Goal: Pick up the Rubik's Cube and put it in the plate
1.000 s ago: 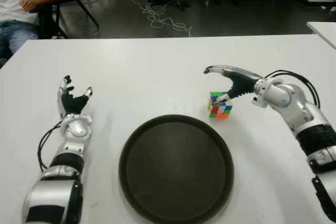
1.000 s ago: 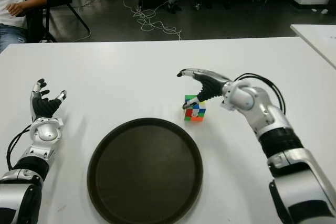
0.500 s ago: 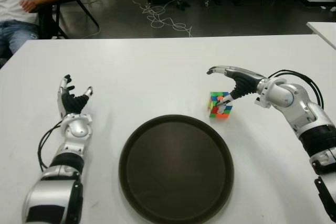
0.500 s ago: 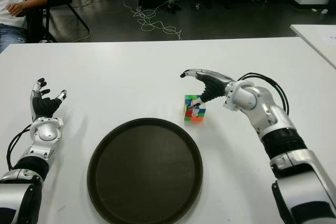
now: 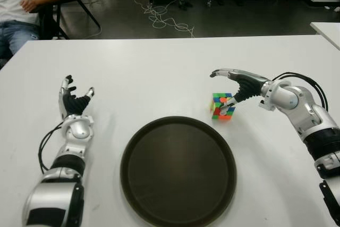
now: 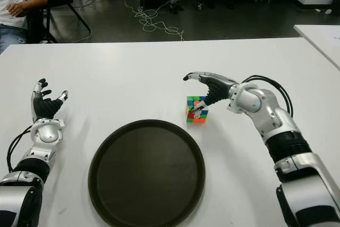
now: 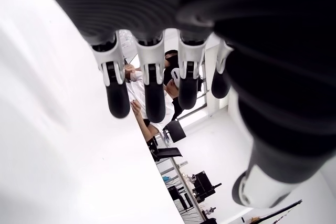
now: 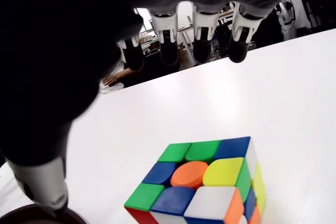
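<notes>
One cube sat on the white surface, just beyond the plate; the right hand arched over it, fingers spread, thumb beside it. Left hand showed left of the plate, open

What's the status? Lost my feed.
Right hand open over Rubik's Cube, no grasp yet. Cube on table beside empty plate. Left hand open, idle left of plate. Path clear.
</notes>
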You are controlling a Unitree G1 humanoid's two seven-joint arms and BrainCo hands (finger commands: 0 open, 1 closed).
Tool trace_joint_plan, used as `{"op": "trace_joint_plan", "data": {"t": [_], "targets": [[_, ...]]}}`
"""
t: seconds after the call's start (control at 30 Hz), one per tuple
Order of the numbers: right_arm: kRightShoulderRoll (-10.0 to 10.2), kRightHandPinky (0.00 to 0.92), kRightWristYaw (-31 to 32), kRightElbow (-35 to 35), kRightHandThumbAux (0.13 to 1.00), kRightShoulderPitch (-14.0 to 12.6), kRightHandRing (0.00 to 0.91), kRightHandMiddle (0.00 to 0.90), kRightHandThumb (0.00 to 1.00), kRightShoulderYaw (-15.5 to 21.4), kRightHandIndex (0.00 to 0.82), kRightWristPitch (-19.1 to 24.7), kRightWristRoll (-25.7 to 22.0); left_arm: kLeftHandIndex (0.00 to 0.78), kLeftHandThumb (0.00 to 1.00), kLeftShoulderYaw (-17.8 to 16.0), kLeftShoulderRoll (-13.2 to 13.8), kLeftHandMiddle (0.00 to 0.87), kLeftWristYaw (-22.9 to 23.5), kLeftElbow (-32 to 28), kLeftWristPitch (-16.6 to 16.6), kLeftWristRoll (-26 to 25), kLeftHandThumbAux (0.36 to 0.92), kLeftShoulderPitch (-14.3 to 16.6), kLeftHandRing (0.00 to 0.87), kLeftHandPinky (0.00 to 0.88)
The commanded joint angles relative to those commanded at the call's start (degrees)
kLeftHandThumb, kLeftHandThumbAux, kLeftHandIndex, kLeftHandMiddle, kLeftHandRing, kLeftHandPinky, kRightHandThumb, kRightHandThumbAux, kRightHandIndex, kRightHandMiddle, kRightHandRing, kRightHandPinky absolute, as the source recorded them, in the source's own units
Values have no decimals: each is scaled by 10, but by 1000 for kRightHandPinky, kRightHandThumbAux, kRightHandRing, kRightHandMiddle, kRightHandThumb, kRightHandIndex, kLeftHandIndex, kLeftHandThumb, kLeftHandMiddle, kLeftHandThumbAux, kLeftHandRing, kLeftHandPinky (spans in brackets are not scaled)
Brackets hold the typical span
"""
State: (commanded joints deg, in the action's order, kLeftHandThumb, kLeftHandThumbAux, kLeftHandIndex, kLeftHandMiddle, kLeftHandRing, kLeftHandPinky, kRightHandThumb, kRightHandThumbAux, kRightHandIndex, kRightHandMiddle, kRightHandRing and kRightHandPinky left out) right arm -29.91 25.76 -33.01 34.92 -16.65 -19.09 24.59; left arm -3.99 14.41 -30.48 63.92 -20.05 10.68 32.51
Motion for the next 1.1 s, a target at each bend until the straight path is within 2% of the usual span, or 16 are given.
{"op": "trace_joint_plan", "data": {"t": [0.2,0.4,0.57,0.9,0.97,1.1], "targets": [[3,0,-15,0,709,-7,11,9,0,2,0,0,2,92,402,2,1,146,-1,1,4,2,756,0,159,195],[5,0,-17,3,703,-10,9,9,0,2,0,2,-2,96,407,1,1,154,1,0,0,0,760,0,166,211],[5,0,-20,0,646,-11,4,3,0,-1,2,3,2,100,401,3,1,161,-5,0,2,3,757,0,172,211],[8,0,-26,-7,621,-14,2,14,0,3,20,-20,-10,104,419,3,0,164,-10,1,7,6,751,2,173,207],[11,0,-41,-42,617,-8,2,15,0,-2,22,-36,-4,105,432,3,0,165,-10,0,8,6,751,2,175,217],[9,0,-38,-31,603,-8,7,17,0,-3,23,-36,-2,102,434,0,-1,163,-6,-2,9,3,748,1,175,221]]}}
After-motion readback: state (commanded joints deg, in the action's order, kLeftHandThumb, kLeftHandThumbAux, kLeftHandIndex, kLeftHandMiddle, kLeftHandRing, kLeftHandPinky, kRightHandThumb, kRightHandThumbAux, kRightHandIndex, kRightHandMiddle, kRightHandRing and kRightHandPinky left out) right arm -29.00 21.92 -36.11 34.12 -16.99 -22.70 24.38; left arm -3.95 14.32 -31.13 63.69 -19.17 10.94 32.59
